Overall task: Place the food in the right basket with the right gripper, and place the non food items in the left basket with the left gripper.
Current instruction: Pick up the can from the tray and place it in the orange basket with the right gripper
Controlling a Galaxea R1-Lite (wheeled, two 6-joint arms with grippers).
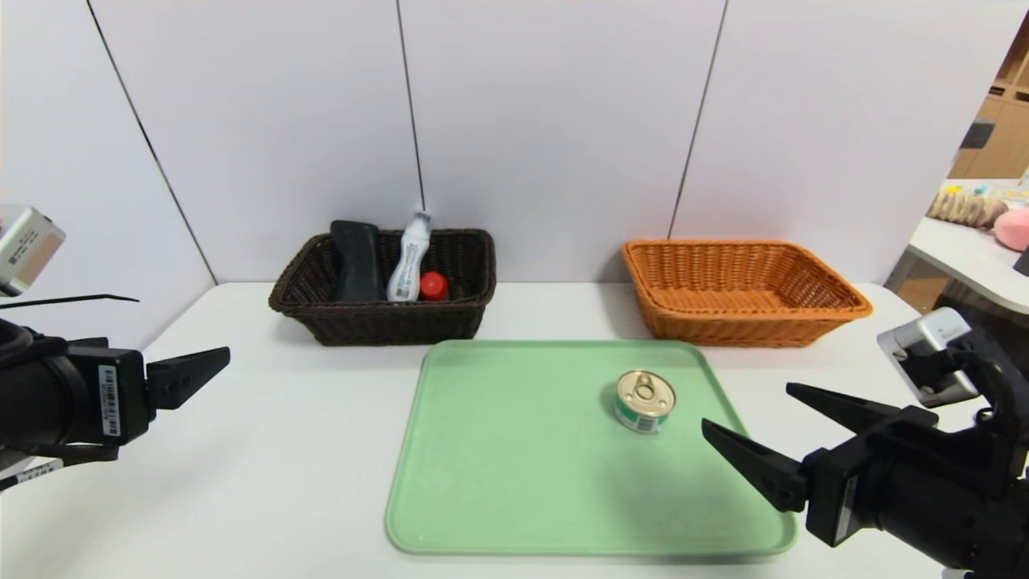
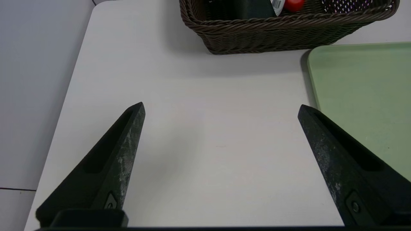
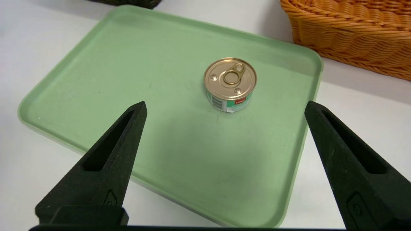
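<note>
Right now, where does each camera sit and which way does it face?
Head: high, looking down at the tray, both baskets and both open grippers.
Left wrist: behind the left gripper, facing the table and brown basket.
Right wrist: behind the right gripper, facing the can.
Both wrist views share the tray.

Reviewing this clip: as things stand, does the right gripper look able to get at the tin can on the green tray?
Probably yes. The right gripper is open and aimed at the tin can, which stands upright and alone on the green tray; nothing lies between them. The orange wicker basket sits off to the side.
</note>
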